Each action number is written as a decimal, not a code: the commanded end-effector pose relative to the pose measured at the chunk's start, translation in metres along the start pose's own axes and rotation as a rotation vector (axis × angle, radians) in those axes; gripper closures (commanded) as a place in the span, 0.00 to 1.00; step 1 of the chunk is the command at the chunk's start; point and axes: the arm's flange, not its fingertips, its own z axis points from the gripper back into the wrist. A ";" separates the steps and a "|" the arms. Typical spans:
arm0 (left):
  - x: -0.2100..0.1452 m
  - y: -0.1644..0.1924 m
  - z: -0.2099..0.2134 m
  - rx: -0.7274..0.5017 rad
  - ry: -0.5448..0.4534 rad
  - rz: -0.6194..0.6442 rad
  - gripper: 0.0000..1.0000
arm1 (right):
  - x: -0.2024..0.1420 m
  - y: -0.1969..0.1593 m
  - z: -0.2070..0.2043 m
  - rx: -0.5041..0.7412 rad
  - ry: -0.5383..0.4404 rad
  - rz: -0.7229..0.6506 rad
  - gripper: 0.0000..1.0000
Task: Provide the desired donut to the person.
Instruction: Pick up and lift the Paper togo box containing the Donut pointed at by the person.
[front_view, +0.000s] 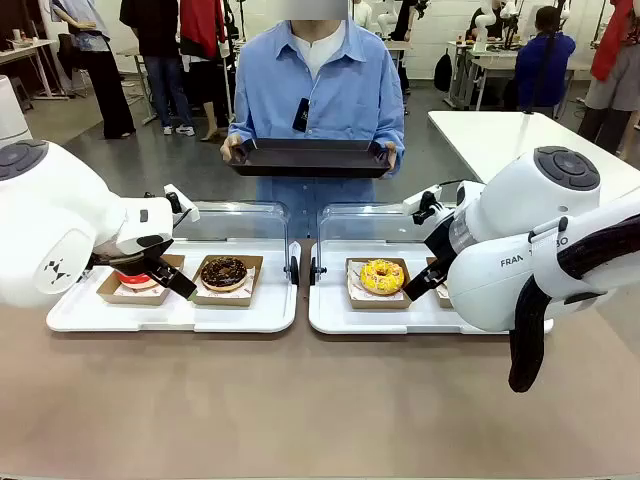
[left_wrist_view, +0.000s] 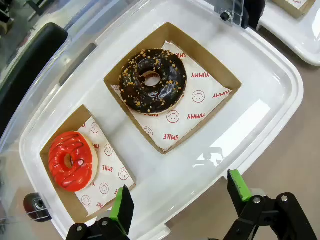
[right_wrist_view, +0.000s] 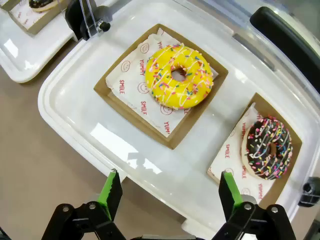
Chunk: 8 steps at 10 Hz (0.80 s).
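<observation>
the red donut (left_wrist_view: 71, 161) and the nutty chocolate donut (left_wrist_view: 152, 80) sit in brown boxes on the left white tray (left_wrist_view: 265, 115); the yellow donut (right_wrist_view: 179, 76) and the dark sprinkled donut (right_wrist_view: 266, 148) sit boxed on the right white tray (right_wrist_view: 65, 100). the left gripper (left_wrist_view: 181, 192) hangs over its tray's near edge, fingers spread, holding nothing; the right gripper (right_wrist_view: 170, 187) does likewise. across the table (front_view: 300, 400) the person (front_view: 315, 90) holds a black tray (front_view: 310, 157) in both hands.

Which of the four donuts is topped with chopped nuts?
The chocolate donut in the left tray, beside the red-glazed donut. The yellow donut and the other dark donut carry coloured sprinkles instead.
</observation>
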 end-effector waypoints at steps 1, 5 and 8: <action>0.000 0.000 0.000 0.000 0.000 0.000 0.00 | 0.000 0.000 0.000 0.000 0.000 0.000 0.00; 0.000 0.000 0.000 0.000 0.000 0.000 0.00 | 0.000 0.000 0.000 0.000 0.000 0.000 0.00; 0.000 0.000 0.000 0.000 0.000 0.000 0.00 | 0.000 0.000 0.000 0.000 0.000 0.000 0.00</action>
